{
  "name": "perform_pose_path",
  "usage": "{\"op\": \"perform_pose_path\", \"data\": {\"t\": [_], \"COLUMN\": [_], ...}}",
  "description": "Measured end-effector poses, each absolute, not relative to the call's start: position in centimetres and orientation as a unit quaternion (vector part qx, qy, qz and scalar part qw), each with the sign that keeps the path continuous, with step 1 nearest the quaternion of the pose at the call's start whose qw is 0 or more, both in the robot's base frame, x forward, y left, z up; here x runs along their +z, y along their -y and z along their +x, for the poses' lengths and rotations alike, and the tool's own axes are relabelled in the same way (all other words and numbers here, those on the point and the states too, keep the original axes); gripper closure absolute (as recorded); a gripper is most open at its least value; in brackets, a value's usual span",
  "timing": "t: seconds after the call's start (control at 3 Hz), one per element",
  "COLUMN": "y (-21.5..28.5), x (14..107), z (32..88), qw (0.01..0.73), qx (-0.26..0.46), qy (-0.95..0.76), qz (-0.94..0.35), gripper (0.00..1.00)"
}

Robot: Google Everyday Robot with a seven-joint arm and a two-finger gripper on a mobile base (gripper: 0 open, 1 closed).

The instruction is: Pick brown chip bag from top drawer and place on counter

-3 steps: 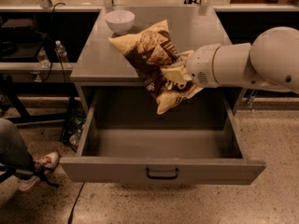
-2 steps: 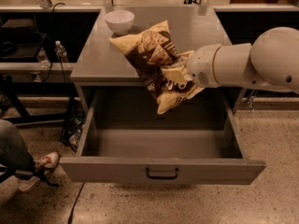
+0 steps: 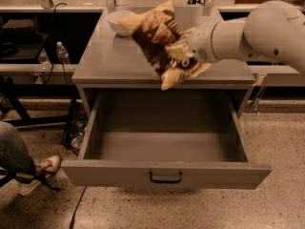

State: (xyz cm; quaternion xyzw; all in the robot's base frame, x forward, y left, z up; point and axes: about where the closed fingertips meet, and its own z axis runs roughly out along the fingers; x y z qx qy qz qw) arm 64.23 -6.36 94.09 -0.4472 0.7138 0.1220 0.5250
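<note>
The brown chip bag (image 3: 157,42) hangs tilted in the air over the counter's (image 3: 114,61) front half, its lower pale yellow end near the front edge. My gripper (image 3: 178,51) comes in from the right on the white arm and is shut on the bag's right side. The top drawer (image 3: 162,173) stands pulled fully out below, its inside bare, the black handle centred on its front panel.
A white bowl (image 3: 119,22) sits at the counter's back left, just left of the bag's upper end. A person's leg and shoe (image 3: 40,168) are on the floor at the left. Shelving with a water bottle (image 3: 62,54) stands left of the cabinet.
The bag and my gripper have risen and moved further back over the counter.
</note>
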Motion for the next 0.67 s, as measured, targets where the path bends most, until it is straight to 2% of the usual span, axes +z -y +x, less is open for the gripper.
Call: {"op": "perform_pose_path", "data": {"t": [0.67], "y": [8.5], "x": [95.2], "z": [77.1], "qw": [0.551], "qx": [0.092], "qy": [-0.728], "qz": [-0.397], "gripper": [0.98]}}
